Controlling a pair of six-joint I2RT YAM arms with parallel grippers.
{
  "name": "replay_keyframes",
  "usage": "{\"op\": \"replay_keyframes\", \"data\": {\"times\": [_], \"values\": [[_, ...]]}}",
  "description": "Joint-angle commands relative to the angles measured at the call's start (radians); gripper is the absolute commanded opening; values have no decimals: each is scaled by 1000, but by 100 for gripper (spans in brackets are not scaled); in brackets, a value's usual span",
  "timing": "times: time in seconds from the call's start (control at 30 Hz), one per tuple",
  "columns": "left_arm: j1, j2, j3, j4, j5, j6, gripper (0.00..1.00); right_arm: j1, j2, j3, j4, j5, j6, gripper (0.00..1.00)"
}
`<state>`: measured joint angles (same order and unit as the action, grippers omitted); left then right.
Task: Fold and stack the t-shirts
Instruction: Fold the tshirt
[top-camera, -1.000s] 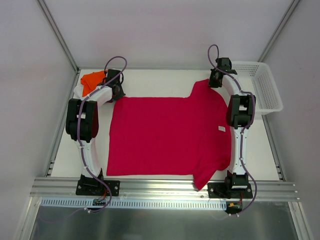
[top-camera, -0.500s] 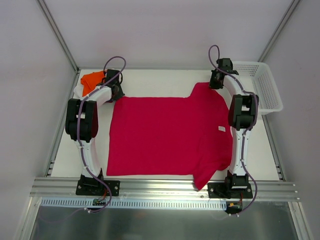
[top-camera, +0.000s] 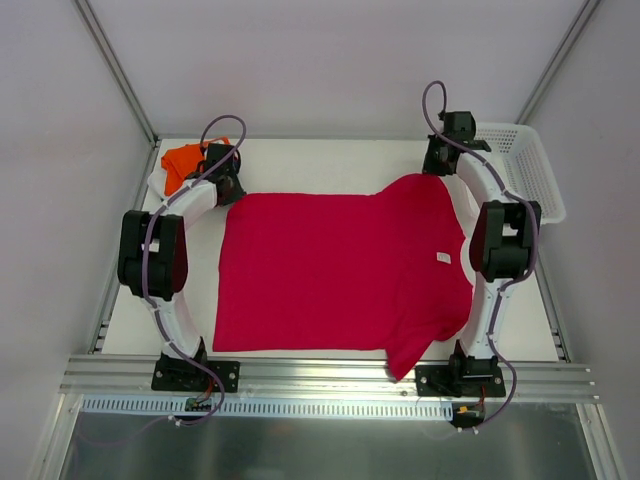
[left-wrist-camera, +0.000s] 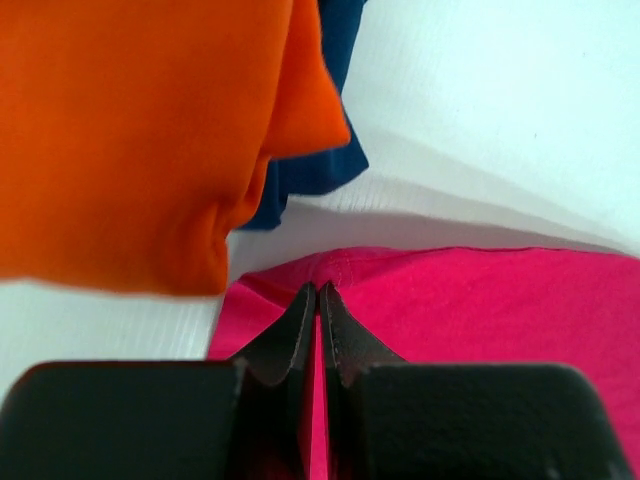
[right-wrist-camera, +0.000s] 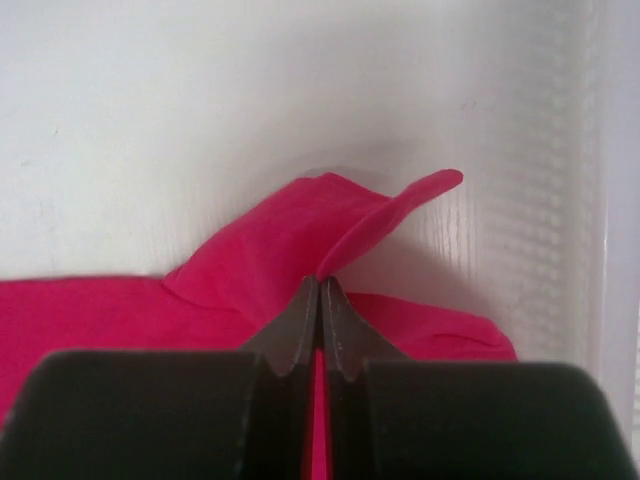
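The crimson-red t-shirt (top-camera: 340, 270) lies spread flat across the table, its white neck label (top-camera: 444, 258) towards the right. My left gripper (top-camera: 228, 188) is shut on its far left corner; in the left wrist view the fingertips (left-wrist-camera: 318, 290) pinch red cloth (left-wrist-camera: 480, 310). My right gripper (top-camera: 437, 165) is shut on the far right sleeve, whose red cloth (right-wrist-camera: 270, 235) rises in a fold at the tips (right-wrist-camera: 319, 282). The folded orange t-shirt (top-camera: 183, 160) (left-wrist-camera: 130, 130) lies on a navy-blue one (left-wrist-camera: 320, 170) at the far left corner.
A white plastic mesh basket (top-camera: 525, 170) stands at the far right corner, its wall (right-wrist-camera: 600, 200) just right of the held sleeve. The near sleeve hangs over the table's front edge by the right arm's base (top-camera: 465, 375). Metal frame rails border the table.
The right arm has swung outwards to the right and drawn the far sleeve that way, lifting it. The left arm's elbow has moved out to the left. Both grippers stay shut on the red shirt.
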<state>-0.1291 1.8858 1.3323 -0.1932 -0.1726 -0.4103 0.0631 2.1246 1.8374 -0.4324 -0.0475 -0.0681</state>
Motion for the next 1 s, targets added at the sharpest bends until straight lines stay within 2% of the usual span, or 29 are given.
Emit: {"op": "replay_keyframes", "data": {"times": [0.0,0.3,0.6,0.7,0.97], "values": [[6,-106,-48,0,2,-27,0,17,-112,-75,29,12,-7,0],[6,-260,-188,-2,-30,-41,0,46,-336,-312,26,41,4,0],[6,-382,-294,-12,-51,-54,0,55,-593,-526,-6,138,42,0],[6,-413,-318,-26,-54,-64,0,53,-653,-573,-41,181,59,0],[6,-461,-369,-67,-53,-81,0,53,-738,-684,-78,181,97,0]]}}
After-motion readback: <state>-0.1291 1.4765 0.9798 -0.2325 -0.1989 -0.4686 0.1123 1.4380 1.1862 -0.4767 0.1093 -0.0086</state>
